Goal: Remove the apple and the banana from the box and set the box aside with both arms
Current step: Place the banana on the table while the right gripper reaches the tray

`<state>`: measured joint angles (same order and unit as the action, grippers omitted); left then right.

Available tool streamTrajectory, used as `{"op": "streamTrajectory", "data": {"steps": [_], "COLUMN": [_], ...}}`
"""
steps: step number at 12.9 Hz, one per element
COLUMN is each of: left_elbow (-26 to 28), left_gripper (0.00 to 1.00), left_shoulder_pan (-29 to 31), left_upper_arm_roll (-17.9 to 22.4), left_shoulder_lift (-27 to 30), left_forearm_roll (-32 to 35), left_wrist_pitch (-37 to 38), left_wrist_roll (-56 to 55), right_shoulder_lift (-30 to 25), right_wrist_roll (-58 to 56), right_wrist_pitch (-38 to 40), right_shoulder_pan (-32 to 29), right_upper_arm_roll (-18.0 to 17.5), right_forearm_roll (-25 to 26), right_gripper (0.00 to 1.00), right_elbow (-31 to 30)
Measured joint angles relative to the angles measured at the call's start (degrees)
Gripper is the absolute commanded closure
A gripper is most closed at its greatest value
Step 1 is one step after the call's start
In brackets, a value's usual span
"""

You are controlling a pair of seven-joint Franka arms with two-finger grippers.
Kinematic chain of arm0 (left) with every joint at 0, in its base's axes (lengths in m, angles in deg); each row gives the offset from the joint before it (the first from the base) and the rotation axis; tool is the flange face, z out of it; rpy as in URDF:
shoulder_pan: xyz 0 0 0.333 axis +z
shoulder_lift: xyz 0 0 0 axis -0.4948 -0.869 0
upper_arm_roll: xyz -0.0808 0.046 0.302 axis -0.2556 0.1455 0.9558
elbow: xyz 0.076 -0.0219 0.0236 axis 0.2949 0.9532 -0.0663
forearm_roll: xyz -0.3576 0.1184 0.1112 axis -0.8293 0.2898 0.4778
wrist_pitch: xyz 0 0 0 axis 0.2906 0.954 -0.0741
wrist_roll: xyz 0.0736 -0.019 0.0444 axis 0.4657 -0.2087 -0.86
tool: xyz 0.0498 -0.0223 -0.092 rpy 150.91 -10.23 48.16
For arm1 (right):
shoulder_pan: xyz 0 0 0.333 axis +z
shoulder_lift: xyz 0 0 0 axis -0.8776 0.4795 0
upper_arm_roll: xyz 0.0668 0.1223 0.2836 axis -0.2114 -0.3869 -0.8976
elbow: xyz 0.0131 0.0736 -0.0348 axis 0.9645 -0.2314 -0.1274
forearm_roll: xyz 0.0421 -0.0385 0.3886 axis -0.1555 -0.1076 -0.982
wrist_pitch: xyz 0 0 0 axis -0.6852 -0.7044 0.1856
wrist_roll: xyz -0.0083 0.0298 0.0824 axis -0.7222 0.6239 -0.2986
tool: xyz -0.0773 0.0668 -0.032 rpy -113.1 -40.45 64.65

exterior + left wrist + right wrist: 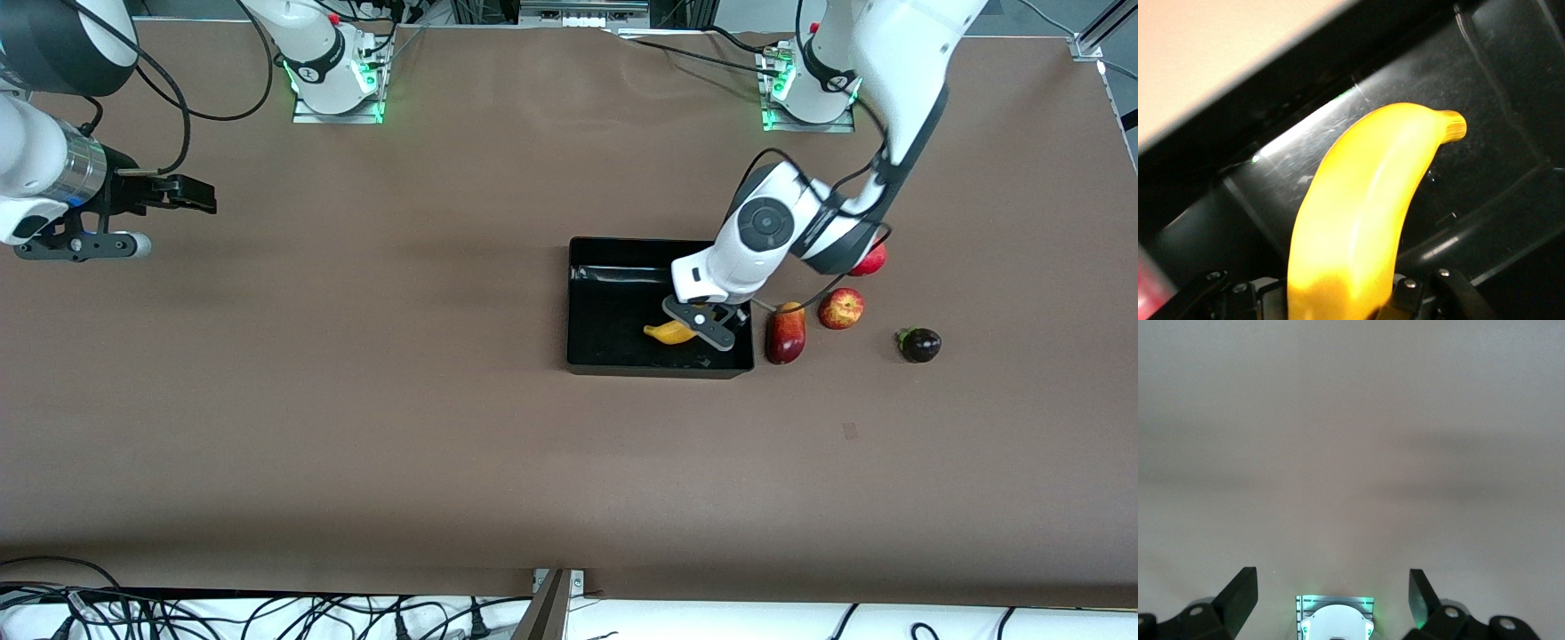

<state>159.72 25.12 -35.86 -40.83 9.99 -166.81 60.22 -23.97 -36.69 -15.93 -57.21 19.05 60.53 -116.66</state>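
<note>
The black box (pixel 613 307) sits mid-table toward the left arm's end. My left gripper (pixel 704 325) is low inside it, shut on the yellow banana (pixel 669 333). In the left wrist view the banana (pixel 1365 207) sticks out from between the fingers of my left gripper (pixel 1338 303) over the box's glossy inside (pixel 1491 80). I cannot tell whether the banana touches the floor. The red-and-yellow apple (pixel 840 308) lies on the table beside the box. My right gripper (pixel 191 194) waits open and empty over bare table at the right arm's end, its fingers (pixel 1241 590) wide apart around nothing.
A dark-red mango (pixel 786 333) lies right beside the box wall. A red pomegranate (pixel 873 260) is partly hidden by the left arm. A small dark purple fruit (pixel 920 344) lies past the apple. The right arm's base (pixel 1336 621) shows in the right wrist view.
</note>
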Motion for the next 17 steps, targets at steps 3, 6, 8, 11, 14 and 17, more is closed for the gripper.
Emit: {"op": "streamTrajectory", "data": {"steps": [3, 6, 8, 11, 14, 17], "left_elbow": [-0.26, -2.19, -3.59, -7.56, -10.73, -12.40], "left_gripper": [1.00, 1.00, 1.00, 1.00, 1.00, 1.00], "left_shoulder_pan": [4.01, 10.68, 15.93, 20.89, 24.16, 24.36], "left_upper_arm_roll": [-1.65, -1.80, -0.53, 3.28, 5.38, 5.99], "left_shoulder_lift": [6.97, 9.14, 6.91, -0.32, -8.56, -12.58], "left_forearm_roll": [-6.65, -7.48, -7.53, -7.53, -7.53, -7.15], "left_wrist_pitch": [8.75, 13.39, 13.41, 11.41, 5.16, 0.99], "left_wrist_roll": [0.14, 8.78, 19.09, 34.67, 48.82, 53.12], "right_shoulder_lift": [2.63, 7.86, 11.66, 17.20, 23.63, 29.07], "right_wrist_roll": [0.00, 0.73, 4.31, 14.28, 26.52, 30.63], "right_wrist_pitch": [-0.93, -5.51, -12.87, -22.67, -29.26, -30.61], "right_shoulder_pan": [0.41, 5.15, 8.81, 17.18, 27.18, 33.01], "right_upper_arm_roll": [0.00, -0.24, -0.31, -0.60, -0.76, -0.76], "right_forearm_roll": [-2.54, -6.51, -10.70, -14.42, -14.48, -14.48], "right_gripper": [0.00, 0.00, 0.00, 0.00, 0.00, 0.00], "right_elbow": [1.27, 4.70, 5.57, 8.65, 12.86, 15.57]}}
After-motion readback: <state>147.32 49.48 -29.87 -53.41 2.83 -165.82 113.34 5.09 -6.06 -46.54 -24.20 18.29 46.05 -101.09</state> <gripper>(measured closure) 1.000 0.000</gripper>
